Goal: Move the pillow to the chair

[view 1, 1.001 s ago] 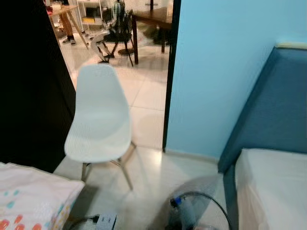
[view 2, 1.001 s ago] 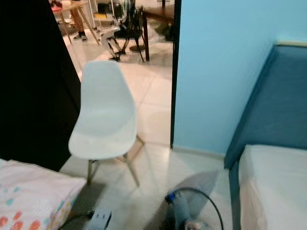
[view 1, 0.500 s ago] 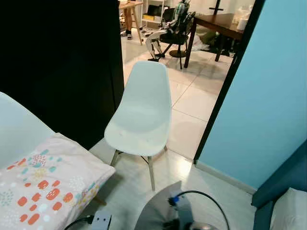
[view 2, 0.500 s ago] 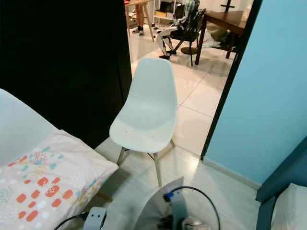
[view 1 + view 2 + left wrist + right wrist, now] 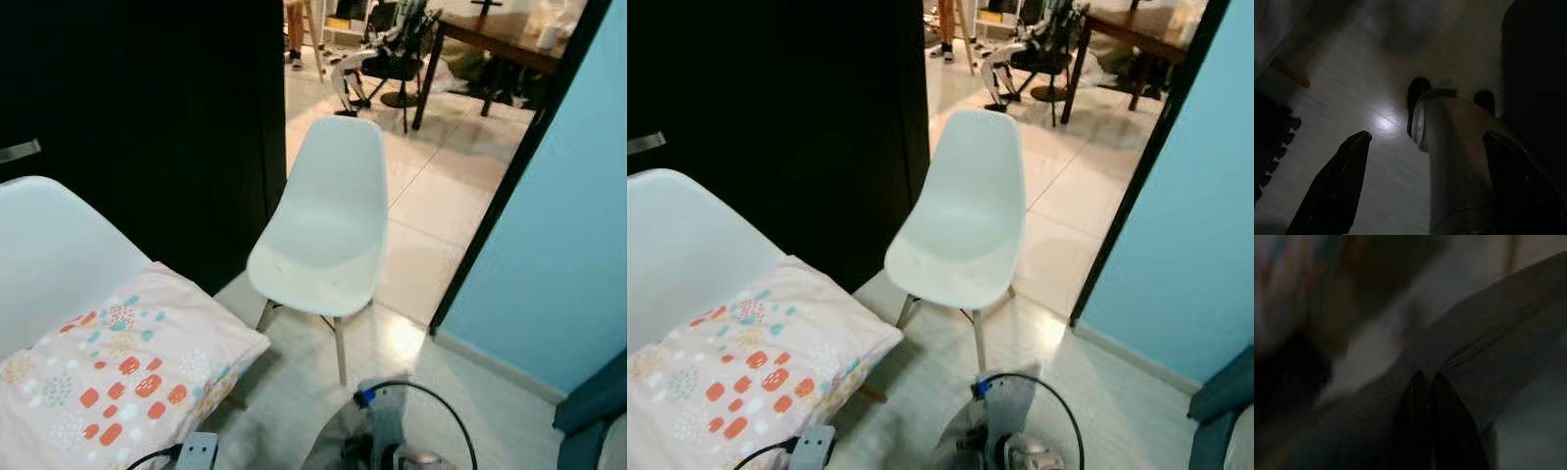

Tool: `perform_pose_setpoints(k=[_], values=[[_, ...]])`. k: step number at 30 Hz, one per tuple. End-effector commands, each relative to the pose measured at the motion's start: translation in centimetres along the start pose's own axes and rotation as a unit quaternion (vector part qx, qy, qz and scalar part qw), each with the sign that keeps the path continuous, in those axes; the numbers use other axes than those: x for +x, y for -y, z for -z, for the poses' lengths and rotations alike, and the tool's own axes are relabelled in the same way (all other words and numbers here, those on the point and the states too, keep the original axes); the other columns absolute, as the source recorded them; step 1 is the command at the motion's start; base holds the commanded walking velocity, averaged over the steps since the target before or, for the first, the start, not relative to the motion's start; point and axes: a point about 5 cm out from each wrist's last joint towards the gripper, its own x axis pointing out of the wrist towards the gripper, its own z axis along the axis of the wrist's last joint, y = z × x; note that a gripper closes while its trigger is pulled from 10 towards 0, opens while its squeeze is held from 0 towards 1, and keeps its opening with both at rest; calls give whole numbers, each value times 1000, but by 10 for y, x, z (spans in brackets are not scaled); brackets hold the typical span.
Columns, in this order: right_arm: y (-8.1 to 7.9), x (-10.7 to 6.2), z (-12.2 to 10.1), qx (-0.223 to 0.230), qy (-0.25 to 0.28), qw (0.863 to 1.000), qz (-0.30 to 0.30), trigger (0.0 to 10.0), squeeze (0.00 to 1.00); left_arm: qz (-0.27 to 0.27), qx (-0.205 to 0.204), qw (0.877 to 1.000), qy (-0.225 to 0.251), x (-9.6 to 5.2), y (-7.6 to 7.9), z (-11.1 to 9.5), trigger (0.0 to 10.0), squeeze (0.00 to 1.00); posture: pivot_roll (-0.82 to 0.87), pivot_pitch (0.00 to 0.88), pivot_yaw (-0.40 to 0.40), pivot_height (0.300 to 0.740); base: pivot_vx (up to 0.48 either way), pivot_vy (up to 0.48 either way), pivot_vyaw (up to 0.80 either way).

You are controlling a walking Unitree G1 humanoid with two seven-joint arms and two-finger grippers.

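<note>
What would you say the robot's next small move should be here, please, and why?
Probably lift the grey pillow in the right gripper toward the empty middle chair. Another, patterned pillow lies on one white chair, while the other white chair stands empty ahead.

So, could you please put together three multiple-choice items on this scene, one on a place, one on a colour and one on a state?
1. Where does the patterned pillow lie?
A. on a white chair at the robot's left
B. on the floor
C. on the dining table

2. What colour is the wall at the right?
A. yellow
B. light blue
C. red

3. What is on the seat of the middle chair?
A. a pillow
B. a box
C. nothing

A: the patterned pillow rests on the left chair's seat. B: the wall is light blue. C: the seat is bare.
</note>
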Motion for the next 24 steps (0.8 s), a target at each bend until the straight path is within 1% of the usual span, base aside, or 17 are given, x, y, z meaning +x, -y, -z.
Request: perform_pose_setpoints(k=[1,2,3,4,5,7,8,9,10,11,12,13,15,19,20,22,24], values=[[11,-2,-53,21,122,991,51,10000,0,4,-19,1000,-23,-2,3,14,10000,0,-14,57,-35,713,0,0,0],[15,-4,-64,41,144,987,66,10000,0,4,-20,1000,-20,-2,3,13,10000,0,-14,57,-35,713,0,0,0],[19,-6,-80,55,176,980,74,10000,0,4,-23,1000,-15,-2,3,11,10000,0,-9,52,-37,713,0,0,0],[20,-8,-90,63,193,976,76,10000,0,4,-25,1000,-13,-1,3,10,10000,0,-9,52,-37,713,0,0,0],[20,-10,-104,67,218,971,69,10000,0,1,-23,1000,-10,-1,2,9,10000,0,-3,52,-36,713,0,0,0],[18,-15,-130,90,264,959,48,10000,0,-2,-28,1000,-4,-1,2,7,10000,0,-3,51,-33,713,0,0,0],[18,-15,-130,90,264,959,48,10000,0,-2,-28,1000,-4,-1,2,7,10000,0,-3,51,-33,713,0,0,0],[14,-18,-148,100,294,950,26,10000,0,-4,-31,1000,-1,-1,1,6,10000,0,-1,46,-32,713,0,0,0],[12,-19,-154,98,303,948,18,10000,0,-4,-29,1000,-1,-1,0,6,10000,0,-1,46,-32,713,0,0,0],[12,-19,-154,98,303,948,18,10000,0,-4,-29,1000,-1,-1,0,6,10000,0,-1,46,-32,713,0,0,0],[6,-21,-167,95,324,941,-1,10000,0,-4,-29,1000,0,-1,0,5,10000,0,0,42,-32,713,0,0,0],[1,-23,-176,94,339,936,-13,10000,0,-5,-27,1000,1,-1,-1,5,10000,0,2,41,-32,713,240,0,0],[-5,-25,-187,91,359,929,-28,10000,0,-6,-27,1000,3,-1,-2,4,10000,0,4,38,-32,713,253,0,0],[-14,-29,-202,91,385,917,-43,10000,0,-3,-30,999,13,-1,-4,0,10000,0,6,38,-28,713,293,0,0],[-14,-29,-202,91,385,917,-43,10000,0,-3,-30,999,13,-1,-4,0,10000,0,6,38,-28,713,307,0,0],[-20,-31,-209,94,398,911,-62,10000,0,1,-30,999,22,0,-4,-5,10000,0,6,41,-23,713,324,0,0],[-23,-31,-211,90,400,909,-68,10000,0,4,-27,999,25,0,-3,-7,10000,0,6,41,-23,713,337,0,0]])
